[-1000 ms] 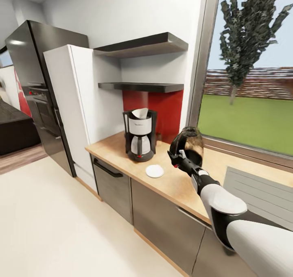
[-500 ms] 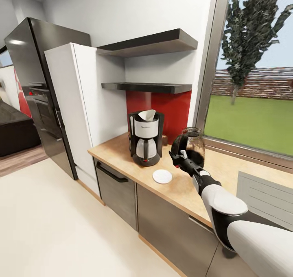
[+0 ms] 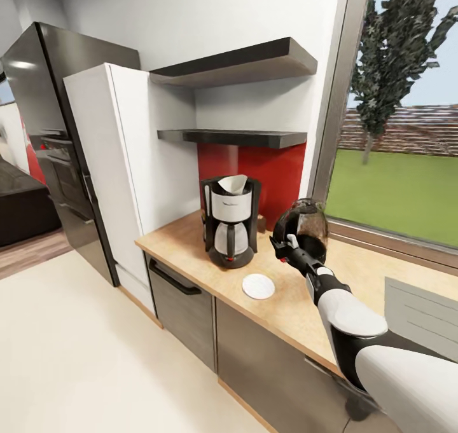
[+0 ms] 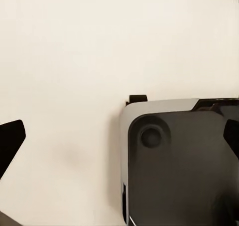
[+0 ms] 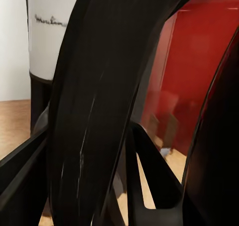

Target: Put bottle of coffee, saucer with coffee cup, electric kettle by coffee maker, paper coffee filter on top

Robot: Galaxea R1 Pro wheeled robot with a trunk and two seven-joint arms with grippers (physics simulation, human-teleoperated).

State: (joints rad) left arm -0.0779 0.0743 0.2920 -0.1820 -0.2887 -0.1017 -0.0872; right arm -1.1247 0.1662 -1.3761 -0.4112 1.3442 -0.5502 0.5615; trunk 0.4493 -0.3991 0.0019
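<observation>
Right tool [image 3: 284, 247] pinching kettle [image 3: 304, 228] handle, carrying it.
Next, probably: set kettle on worktop [image 3: 191, 245] beside coffee maker [image 3: 230, 220], clear of saucer [image 3: 258, 286] below tool.

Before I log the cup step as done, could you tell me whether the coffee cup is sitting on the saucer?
No, the saucer lies bare on the countertop.

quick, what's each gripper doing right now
Left gripper: open, jaws wide apart, holding nothing.
Right gripper: closed on the handle of the electric kettle, beside the coffee maker.
</observation>
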